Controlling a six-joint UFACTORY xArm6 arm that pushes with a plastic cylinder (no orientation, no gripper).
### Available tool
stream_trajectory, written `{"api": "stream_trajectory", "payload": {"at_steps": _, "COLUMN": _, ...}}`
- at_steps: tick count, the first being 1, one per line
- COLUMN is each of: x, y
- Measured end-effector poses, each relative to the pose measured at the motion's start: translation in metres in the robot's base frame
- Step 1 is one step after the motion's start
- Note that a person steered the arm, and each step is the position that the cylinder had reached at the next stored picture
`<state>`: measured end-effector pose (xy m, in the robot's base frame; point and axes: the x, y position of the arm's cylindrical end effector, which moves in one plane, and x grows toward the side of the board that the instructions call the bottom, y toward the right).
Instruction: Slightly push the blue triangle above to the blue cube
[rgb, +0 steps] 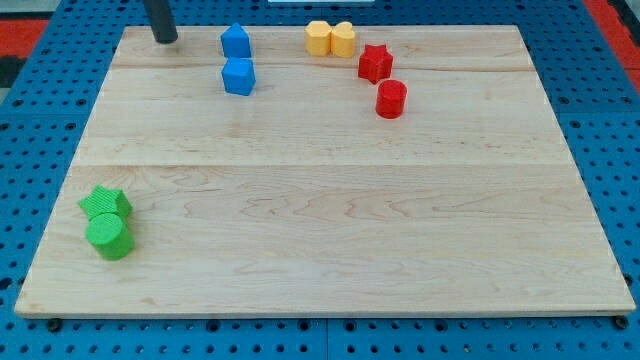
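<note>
Landmark: the blue cube (239, 76), near the top of the wooden board (320, 230), left of its middle.
Blue triangle: the blue triangle (235, 41) sits just above the blue cube toward the view's top, no strip of board showing between them; its pointed top reads as a wedge or house shape.
My tip: my tip (166, 39) is moving near the board's top edge, to the upper left of the blue cube and left of the blue triangle, clear of both.
Jaws: there are none on this rod, so nothing is clasped or carried; the tip touches no block.
Yellow blocks: two yellow blocks (331, 39), touching, to the upper right of the blue cube.
Red star: the red star (374, 63) lies right of the blue cube.
Red cylinder: the red cylinder (391, 99) lies right and slightly below.
Green blocks: two green blocks (106, 220), touching, far below and left.
Progress: I judge the push not begun.
Remaining: bring the tip round above the triangle, then nudge it toward the cube.
</note>
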<state>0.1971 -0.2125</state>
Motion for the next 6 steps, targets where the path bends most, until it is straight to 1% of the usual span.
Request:
{"api": "stream_trajectory", "payload": {"at_steps": 1, "x": -0.006, "y": 0.006}}
{"api": "stream_trajectory", "payload": {"at_steps": 3, "x": -0.005, "y": 0.076}}
{"api": "stream_trajectory", "payload": {"at_steps": 4, "x": 0.001, "y": 0.072}}
{"api": "stream_trajectory", "payload": {"at_steps": 6, "x": 0.010, "y": 0.089}}
